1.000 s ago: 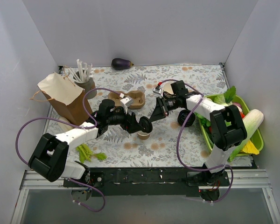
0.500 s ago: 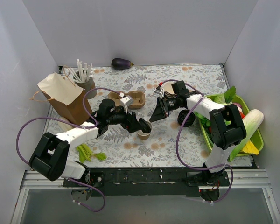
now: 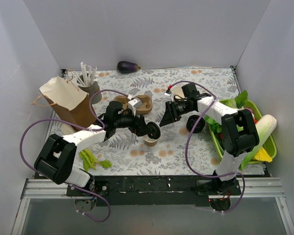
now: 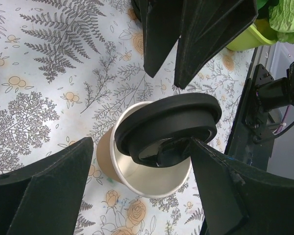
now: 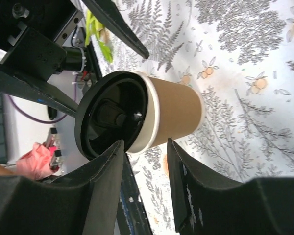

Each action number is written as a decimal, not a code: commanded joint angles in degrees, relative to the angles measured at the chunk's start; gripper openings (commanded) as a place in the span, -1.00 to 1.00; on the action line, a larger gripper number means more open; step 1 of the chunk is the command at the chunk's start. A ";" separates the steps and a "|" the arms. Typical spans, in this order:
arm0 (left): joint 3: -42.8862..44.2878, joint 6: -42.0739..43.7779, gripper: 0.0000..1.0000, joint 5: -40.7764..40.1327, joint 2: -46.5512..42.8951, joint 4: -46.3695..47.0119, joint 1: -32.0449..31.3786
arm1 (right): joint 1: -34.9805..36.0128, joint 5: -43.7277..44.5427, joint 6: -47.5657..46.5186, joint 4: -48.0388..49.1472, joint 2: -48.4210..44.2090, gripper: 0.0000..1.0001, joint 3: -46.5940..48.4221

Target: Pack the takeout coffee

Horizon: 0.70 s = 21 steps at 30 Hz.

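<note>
Jaws apart on both arms, nothing clamped. Top view: we see left gripper [image 3: 148, 131] and right gripper [image 3: 167, 118] flanking the takeout coffee [image 3: 150, 141], mid-table on the fern cloth [image 3: 186, 152]; brown paper bag [image 3: 68, 103] stands well apart, far left. Left wrist: black lid [image 4: 167, 125] sits tilted, not seated on the rim. Right wrist: same, lid askew. We judge the cup light, thin-walled, crushable; grip the kraft wall below the rim, gently.
</note>
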 commanded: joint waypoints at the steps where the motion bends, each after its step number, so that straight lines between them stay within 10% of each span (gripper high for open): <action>1: 2.40 0.10 0.60 0.99 0.46 1.26 -0.30 | -0.25 6.53 -4.64 -2.78 -1.08 -0.02 3.58; 21: 2.57 -1.04 0.58 1.17 2.14 2.49 -0.21 | 10.12 34.41 -13.16 -12.10 -1.42 0.02 12.19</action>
